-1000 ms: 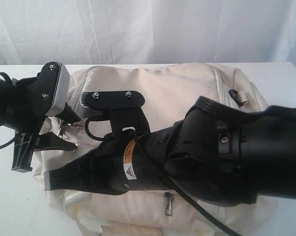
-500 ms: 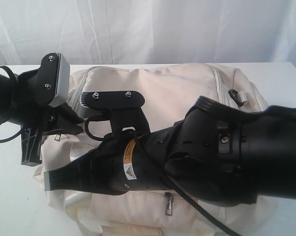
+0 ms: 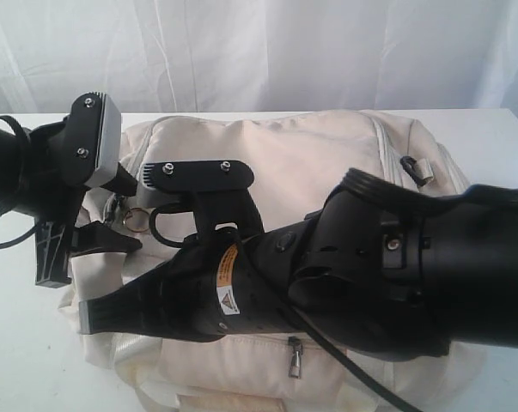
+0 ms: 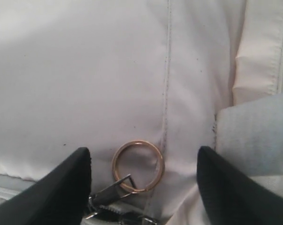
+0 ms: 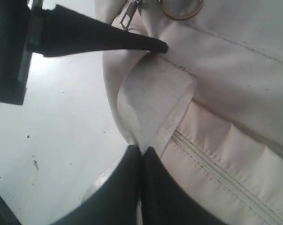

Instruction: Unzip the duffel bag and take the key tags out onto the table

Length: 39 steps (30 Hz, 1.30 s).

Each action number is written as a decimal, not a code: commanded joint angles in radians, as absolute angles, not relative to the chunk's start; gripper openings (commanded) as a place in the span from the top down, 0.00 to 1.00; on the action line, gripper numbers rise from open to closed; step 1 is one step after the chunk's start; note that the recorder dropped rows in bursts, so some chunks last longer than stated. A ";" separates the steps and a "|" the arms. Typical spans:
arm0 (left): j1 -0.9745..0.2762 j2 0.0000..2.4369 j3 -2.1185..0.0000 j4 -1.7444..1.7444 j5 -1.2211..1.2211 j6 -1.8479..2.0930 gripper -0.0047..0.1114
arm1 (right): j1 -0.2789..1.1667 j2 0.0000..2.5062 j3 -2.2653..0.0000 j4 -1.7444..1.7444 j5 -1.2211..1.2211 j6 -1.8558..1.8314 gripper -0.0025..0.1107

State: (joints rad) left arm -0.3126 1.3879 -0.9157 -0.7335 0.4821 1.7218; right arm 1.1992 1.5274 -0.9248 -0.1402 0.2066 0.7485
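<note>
The zip ring (image 4: 137,165) lies right between the open left jaws, nearer them than the right jaws, which pinch a fold of the bag (image 5: 235,84).

In the exterior view, the middle and lower right of the duffel bag (image 3: 301,154) are covered by the right arm (image 3: 413,266), and the bag's lower edge is cut off at the bottom of the frame. The right arm is cropped at the right edge, and the left arm (image 3: 18,172) at the left edge. In the left wrist view, the fingers of the left gripper (image 4: 143,152) and the zipper pull (image 4: 108,190) are cut by the frame edge. In the right wrist view, the ring (image 5: 181,10) is partly cropped. A fold of bag fabric is lost from sight between the pressed-together fingers of the right gripper (image 5: 141,157), whose bases are also cropped.
</note>
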 commanded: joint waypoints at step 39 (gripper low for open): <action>-0.322 1.333 -0.919 -0.776 0.436 1.721 0.96 | 1.206 1.514 -0.920 -0.147 0.224 0.736 0.98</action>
